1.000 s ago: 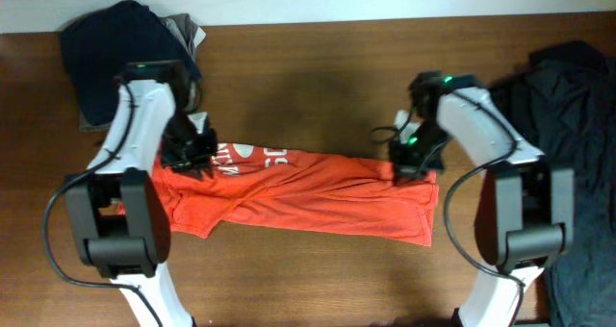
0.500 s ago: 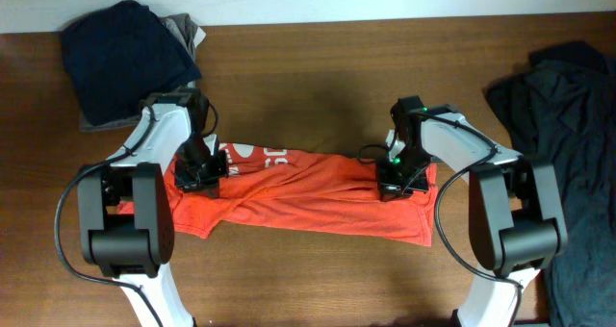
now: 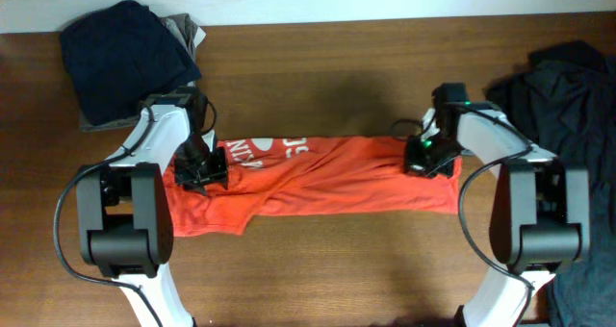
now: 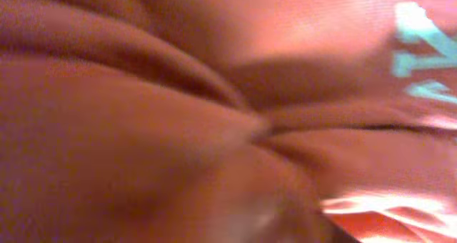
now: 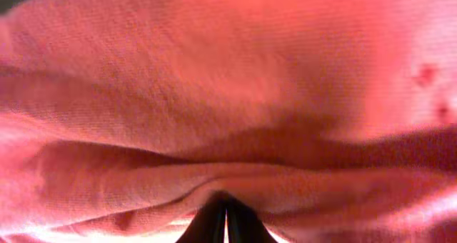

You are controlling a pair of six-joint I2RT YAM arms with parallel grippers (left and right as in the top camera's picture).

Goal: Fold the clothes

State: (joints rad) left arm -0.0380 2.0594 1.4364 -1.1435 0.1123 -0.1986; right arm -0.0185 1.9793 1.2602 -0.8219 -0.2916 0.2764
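Overhead: orange-red T-shirt [image 3: 318,178] flat on wood table [image 3: 318,77], pulled into long wrinkled band between arms, white lettering [image 3: 265,151] near left end. Left hand [image 3: 204,171] down on left end; open or closed, can't tell, its wrist view shows only blurred folds. Right hand [image 3: 423,159] at right end; only wrist view shows fingertips [image 5: 211,225] pinched together on soft knit fold. Dark clothes [image 3: 558,87] heaped at right edge.

Right tool [image 5: 226,221] pinched shut, low

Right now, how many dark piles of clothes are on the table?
2: folded navy pile, far left corner; crumpled dark heap, right edge. Others may be hidden.
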